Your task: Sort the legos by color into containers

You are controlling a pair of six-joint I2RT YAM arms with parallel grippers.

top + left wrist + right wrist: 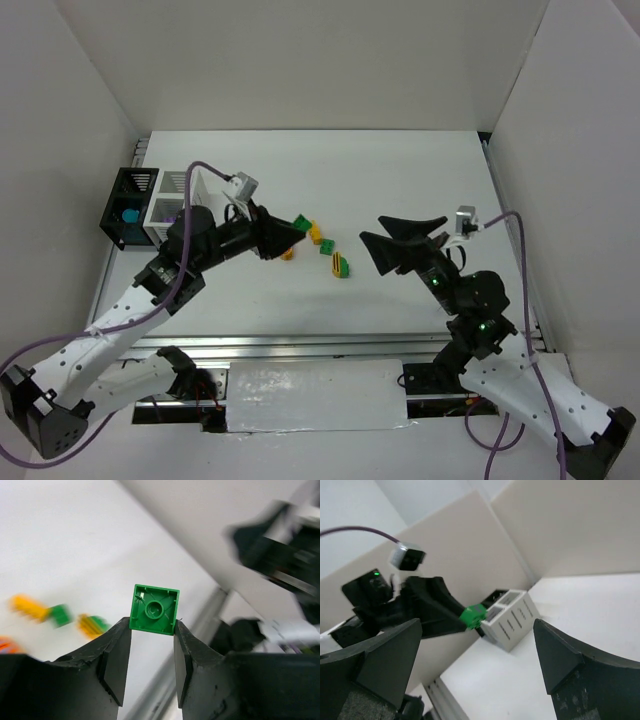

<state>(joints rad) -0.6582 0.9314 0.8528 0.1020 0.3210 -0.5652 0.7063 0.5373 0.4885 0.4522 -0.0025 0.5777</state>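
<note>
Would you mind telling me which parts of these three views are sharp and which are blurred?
Left wrist: the green brick between the jaws is crisp, while the loose bricks behind it and the right arm are smeared. Right wrist: the white bin is softened by motion blur. Top external: evenly lit and sharp throughout.

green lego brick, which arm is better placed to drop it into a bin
Left. The left gripper is shut on the small green plastic brick, and the slatted black bin and white bin stand on its side. The right gripper is open, empty, farther away.
</note>
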